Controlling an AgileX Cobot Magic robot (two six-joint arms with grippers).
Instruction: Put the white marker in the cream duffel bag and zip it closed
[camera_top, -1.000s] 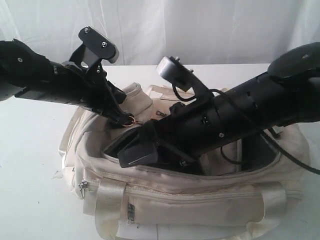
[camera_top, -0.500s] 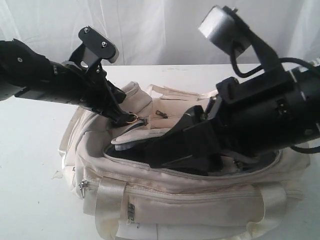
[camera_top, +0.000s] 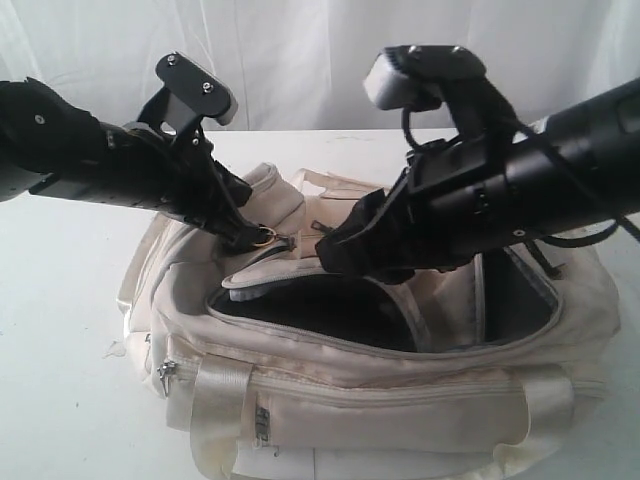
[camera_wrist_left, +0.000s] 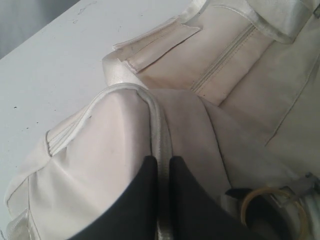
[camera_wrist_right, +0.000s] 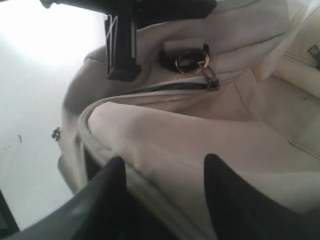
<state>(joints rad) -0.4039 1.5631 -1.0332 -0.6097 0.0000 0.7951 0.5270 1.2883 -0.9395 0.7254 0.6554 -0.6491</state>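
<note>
Duffel bag (camera_top: 400, 390) long axis left-right, open mouth upward.

right hand (camera_top: 333, 250) has lifted out of the cream duffel bag (camera_top: 400, 385).

**No legible writing**

Nothing is showing up as readable text in any view. A small dark tag (camera_top: 262, 424) is sitting on the front of the cream duffel bag (camera_top: 400, 385), just beside a webbing strap (camera_top: 220, 400). Its marks are coming through too blurred to read.
</note>
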